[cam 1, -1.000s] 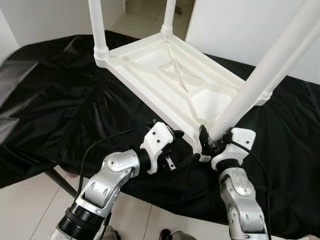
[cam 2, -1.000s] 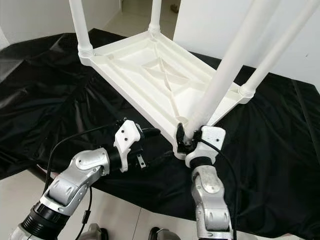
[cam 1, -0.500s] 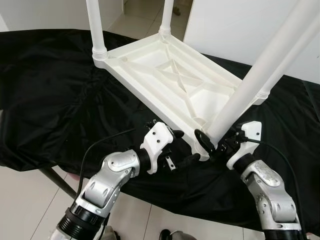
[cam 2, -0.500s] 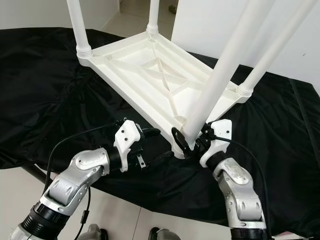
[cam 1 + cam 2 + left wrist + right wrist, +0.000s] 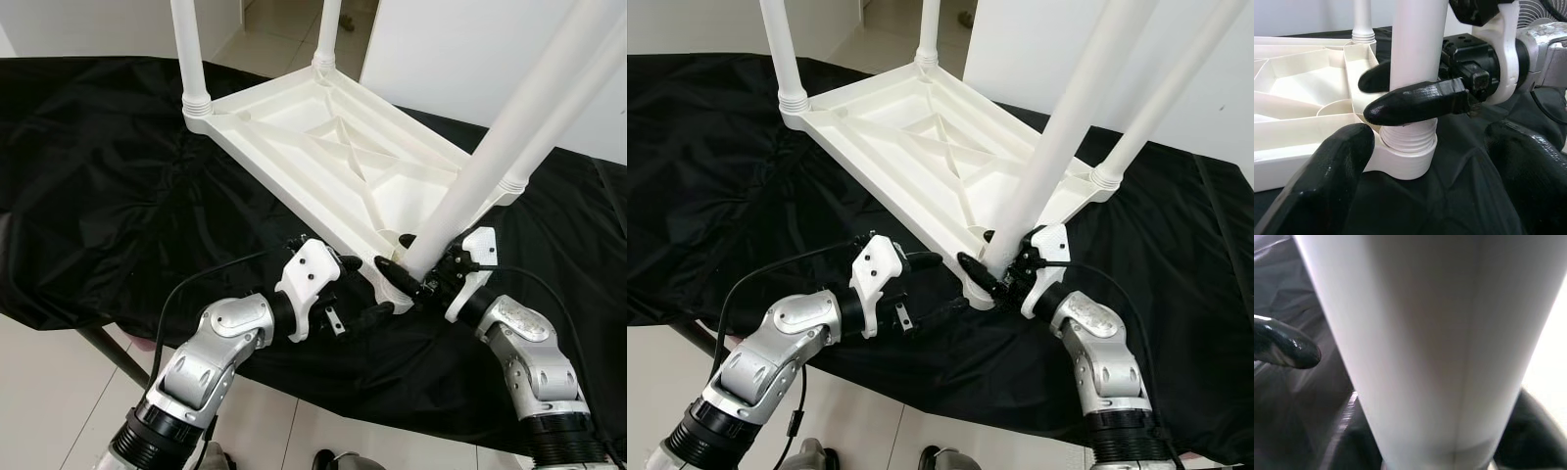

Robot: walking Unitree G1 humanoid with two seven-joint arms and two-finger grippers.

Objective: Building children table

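A white plastic children's table [image 5: 333, 157] lies upside down on a black cloth [image 5: 108, 196], its legs pointing up. The near right leg [image 5: 509, 127] stands in the corner socket [image 5: 1405, 156] closest to me. My right gripper [image 5: 411, 269] is shut around this leg just above the socket; one of its fingers [image 5: 1415, 100] wraps across the front of the leg [image 5: 1415, 39]. My left gripper [image 5: 364, 287] sits open just left of that corner, low over the cloth, with nothing between its fingers [image 5: 1327, 181]. In the right wrist view the leg [image 5: 1420, 342] is pressed close to the camera.
Three other white legs stand in the far left [image 5: 191, 49], far [image 5: 328, 34] and right [image 5: 578, 98] corners. The cloth covers a raised surface whose front edge runs just before my arms; pale floor tiles [image 5: 59, 392] and a dark support leg [image 5: 108, 352] lie below. A white wall [image 5: 460, 49] rises behind.
My right forearm has swung out to the right and its gripper has turned around the base of the near leg, still holding it. The left arm has stayed put.
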